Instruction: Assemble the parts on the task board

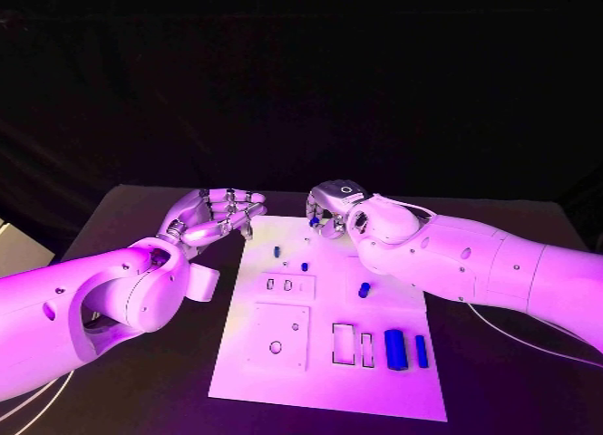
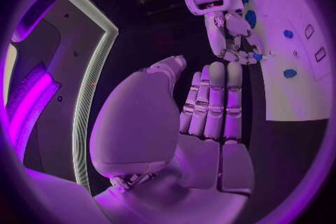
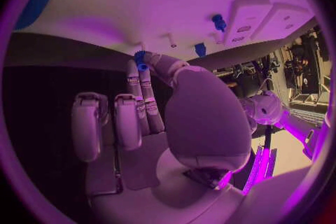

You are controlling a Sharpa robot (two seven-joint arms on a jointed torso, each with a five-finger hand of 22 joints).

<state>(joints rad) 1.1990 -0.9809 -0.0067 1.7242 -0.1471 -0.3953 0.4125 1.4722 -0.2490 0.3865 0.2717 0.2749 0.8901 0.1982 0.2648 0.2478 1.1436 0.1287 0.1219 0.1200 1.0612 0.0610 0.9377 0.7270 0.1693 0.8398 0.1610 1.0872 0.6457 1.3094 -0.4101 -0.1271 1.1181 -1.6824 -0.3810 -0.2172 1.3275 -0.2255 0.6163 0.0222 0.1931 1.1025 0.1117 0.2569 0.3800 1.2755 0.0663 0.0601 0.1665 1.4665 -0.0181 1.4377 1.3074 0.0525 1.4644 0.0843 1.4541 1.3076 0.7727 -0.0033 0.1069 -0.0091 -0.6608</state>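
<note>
At the task board's far edge, the right robot hand pinches a small blue part.

The task board looks like smooth matt plastic; the surface is matt black; both arms wear glossy, smooth plastic shells.

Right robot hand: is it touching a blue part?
Touching. The right wrist view shows the right robot hand pinching a small blue part at its fingertips.
</note>
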